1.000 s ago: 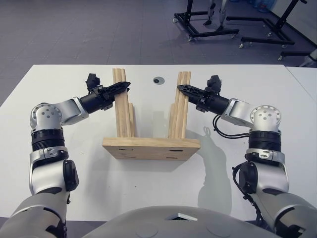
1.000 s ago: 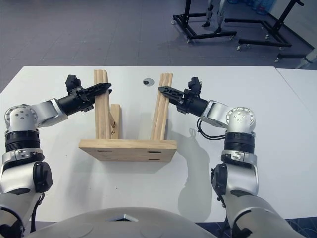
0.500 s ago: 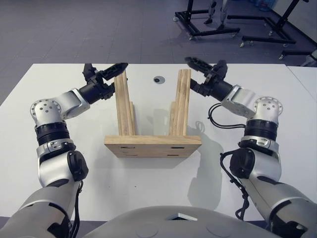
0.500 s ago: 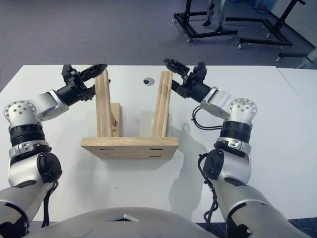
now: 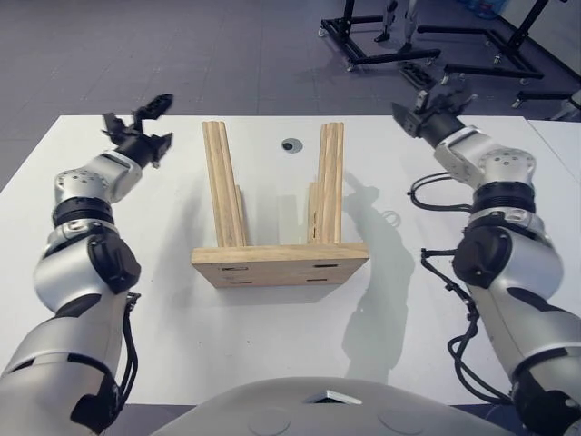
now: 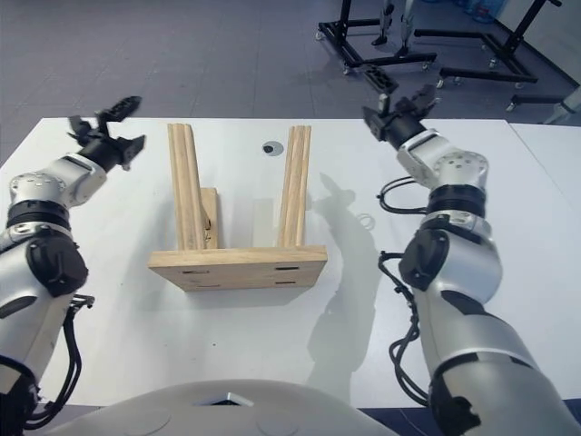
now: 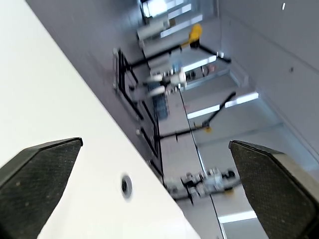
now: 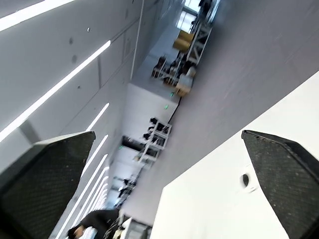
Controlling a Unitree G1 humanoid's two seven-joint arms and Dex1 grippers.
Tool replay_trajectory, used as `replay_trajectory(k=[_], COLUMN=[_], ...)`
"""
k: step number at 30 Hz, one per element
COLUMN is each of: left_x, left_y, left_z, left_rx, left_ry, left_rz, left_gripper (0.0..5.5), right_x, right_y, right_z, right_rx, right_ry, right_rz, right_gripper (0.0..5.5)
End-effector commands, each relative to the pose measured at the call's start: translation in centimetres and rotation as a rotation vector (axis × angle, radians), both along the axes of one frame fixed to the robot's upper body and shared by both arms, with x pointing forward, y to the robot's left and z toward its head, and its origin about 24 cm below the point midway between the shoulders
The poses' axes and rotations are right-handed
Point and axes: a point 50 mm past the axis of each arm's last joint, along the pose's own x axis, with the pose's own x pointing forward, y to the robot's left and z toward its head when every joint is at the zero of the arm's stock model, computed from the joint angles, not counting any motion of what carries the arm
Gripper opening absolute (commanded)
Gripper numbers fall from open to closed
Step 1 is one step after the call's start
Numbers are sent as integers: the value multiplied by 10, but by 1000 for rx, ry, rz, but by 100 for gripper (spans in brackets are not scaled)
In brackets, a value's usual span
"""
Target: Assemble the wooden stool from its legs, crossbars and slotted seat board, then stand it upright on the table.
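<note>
1. Left gripper (image 5: 136, 113) hovers with its two fingers (image 7: 35, 184) spread wide and nothing between them, at about 10 o'clock from the wooden stool (image 5: 277, 218), over the far left part of the white table (image 5: 272, 336).
2. Right gripper (image 5: 433, 103) mirrors it at about 2 o'clock from the stool, near the table's far edge. Its fingers (image 8: 284, 174) are likewise parted and grip nothing.
3. Both grippers are well apart from the wood, neither touching any part of it.
4. The stool sits mid-table between the two arms in one assembled piece. Its slotted seat board (image 5: 280, 265) is at 6 o'clock, nearest the robot, with its slots facing that way.
5. One pair of legs (image 5: 222, 182) rises from the board's left end and another pair (image 5: 329, 182) from its right end, both running toward 12 o'clock. The stool is not on its feet.
6. A shorter crossbar (image 5: 241, 216) sits just inside the left pair, touching it.
7. A small round grommet (image 5: 290, 145) lies in the tabletop at 12 o'clock, between the leg tips.
8. Black wheeled stands (image 5: 390, 50) sit on the grey floor beyond the table.
</note>
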Motion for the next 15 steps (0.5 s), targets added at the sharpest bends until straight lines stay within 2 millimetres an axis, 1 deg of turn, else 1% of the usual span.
replay_trajectory(k=[1, 2, 3, 4, 5, 6, 7, 8, 9, 10, 11, 13, 15], left_x=[-36, -57, -86, -108, -137, -159, -184, -204, -218, -221, -221, -218, -216], left_y=[75, 94, 108, 113, 118, 118, 111, 94, 72, 49, 27, 2, -16], left_z=[35, 34, 24, 16, 3, -5, -14, -23, -33, -43, -52, -63, -70], left_rx=[443, 731, 996, 1157, 1279, 1323, 1321, 1280, 1259, 1283, 1300, 1307, 1279], left_ry=[-153, -183, -177, -172, -155, -148, -145, -159, -209, -289, -383, -483, -521], left_rz=[73, -1, -167, -334, -515, -664, -846, -1027, -1163, -1231, -1251, -1233, -1233], left_gripper=[539, 539, 539, 539, 539, 539, 539, 539, 539, 539, 539, 539, 539], right_x=[-41, -62, -86, -114, -141, -161, -181, -199, -214, -225, -227, -226, -226], right_y=[-81, -100, -113, -122, -126, -126, -121, -111, -95, -76, -57, -28, -5], right_z=[8, 7, 1, -8, -18, -22, -25, -30, -38, -48, -59, -74, -87], right_rx=[-467, -680, -934, -1126, -1241, -1279, -1275, -1247, -1193, -1143, -1092, -1021, -955], right_ry=[-134, -165, -200, -220, -230, -238, -258, -278, -301, -327, -364, -417, -442], right_rz=[-68, -12, 94, 261, 441, 573, 706, 827, 944, 1036, 1068, 1088, 1103], right_gripper=[540, 540, 540, 540, 540, 540, 540, 540, 540, 540, 540, 540, 540])
